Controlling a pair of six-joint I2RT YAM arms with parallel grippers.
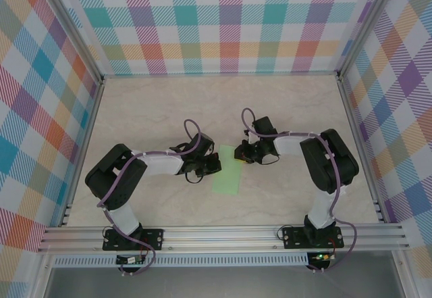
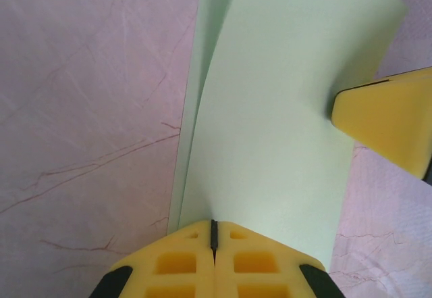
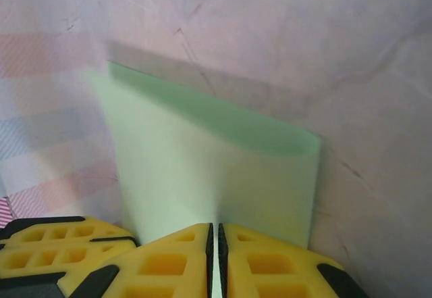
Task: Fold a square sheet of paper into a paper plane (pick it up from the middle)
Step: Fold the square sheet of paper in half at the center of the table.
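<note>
The square sheet of paper point(image 1: 228, 176) is pale green and lies doubled over into a narrow strip between the two arms. In the left wrist view the paper point(image 2: 283, 109) curves up in two layers from my left gripper point(image 2: 214, 227), whose jaws are shut on its near edge. My left gripper point(image 1: 210, 165) is at the strip's left side. My right gripper point(image 3: 217, 229) is part open at the paper point(image 3: 202, 169), with a sliver of green between its pads; the far layer bows away from it. The right gripper point(image 1: 241, 154) is at the far right corner.
A yellow fingertip point(image 2: 391, 122) of the right gripper presses against the paper's right edge. The pale marbled table point(image 1: 169, 109) is ringed by plaid walls point(image 1: 229, 21) and an aluminium rail point(image 1: 223, 234) at the near edge.
</note>
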